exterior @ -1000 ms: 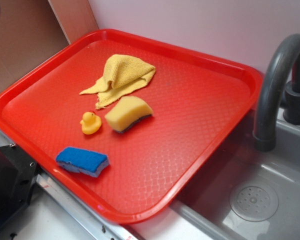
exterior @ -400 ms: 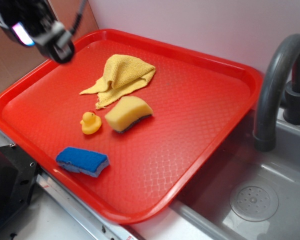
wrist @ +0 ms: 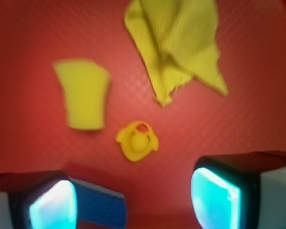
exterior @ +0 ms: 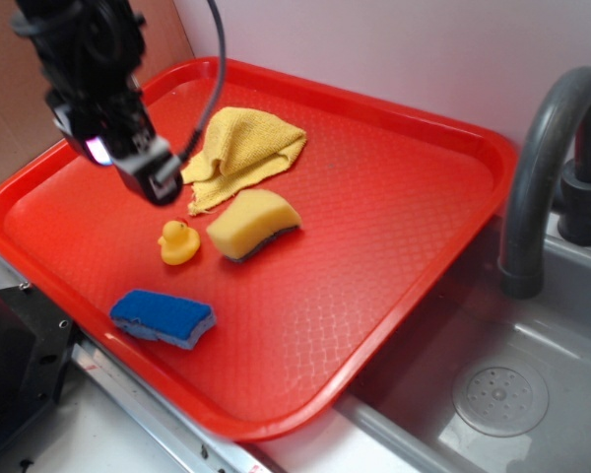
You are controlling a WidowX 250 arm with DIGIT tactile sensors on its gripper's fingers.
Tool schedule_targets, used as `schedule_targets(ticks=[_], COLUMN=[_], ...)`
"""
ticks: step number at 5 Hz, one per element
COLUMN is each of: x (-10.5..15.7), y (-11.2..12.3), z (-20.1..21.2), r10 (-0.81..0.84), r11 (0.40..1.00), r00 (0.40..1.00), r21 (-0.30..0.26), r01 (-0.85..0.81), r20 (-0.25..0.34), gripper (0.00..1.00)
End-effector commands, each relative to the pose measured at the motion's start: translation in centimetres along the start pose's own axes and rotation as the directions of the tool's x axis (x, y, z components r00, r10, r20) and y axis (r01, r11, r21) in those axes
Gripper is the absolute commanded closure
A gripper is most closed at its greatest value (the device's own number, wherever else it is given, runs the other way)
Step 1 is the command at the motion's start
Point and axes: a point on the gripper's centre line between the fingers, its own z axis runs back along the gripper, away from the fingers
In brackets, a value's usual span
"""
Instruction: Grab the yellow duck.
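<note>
The yellow duck (exterior: pixel 177 242) is tiny, with an orange beak, and stands on the red tray (exterior: pixel 394 197) left of the middle. In the wrist view the duck (wrist: pixel 137 141) lies ahead of the jaws, near the centre. My gripper (exterior: pixel 158 182) hangs above the tray, just up and left of the duck, apart from it. In the wrist view the gripper (wrist: pixel 133 200) is open and empty, with its two cyan-lit pads far apart.
A yellow wedge sponge (exterior: pixel 253 224) lies right of the duck. A yellow cloth (exterior: pixel 241 148) lies behind it. A blue sponge (exterior: pixel 164 317) lies near the tray's front edge. A grey sink (exterior: pixel 502 394) and faucet (exterior: pixel 542 168) are at the right.
My gripper has come in from the upper left and moved down and right over the tray, now close above the duck. The objects on the tray have not moved.
</note>
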Motion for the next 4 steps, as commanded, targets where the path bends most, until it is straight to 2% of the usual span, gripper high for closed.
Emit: schedule_targets(ticks=[1, 2, 3, 4], x=[0.8, 0.9, 0.8, 1.0], y=[0.1, -0.2, 0.2, 0.7], z=[-2.9, -4.7, -6.0, -7.0], r10=[-0.033, -0.058, -0.052, -0.024], r11=[0.999, 0.995, 0.996, 0.992], r00=[0.999, 0.997, 0.995, 0.994], r21=[0.039, 0.082, 0.061, 0.118], r01=[0.033, 0.063, 0.057, 0.038], r20=[-0.014, -0.059, -0.089, -0.111], gripper=[0.00, 0.00, 0.00, 0.00])
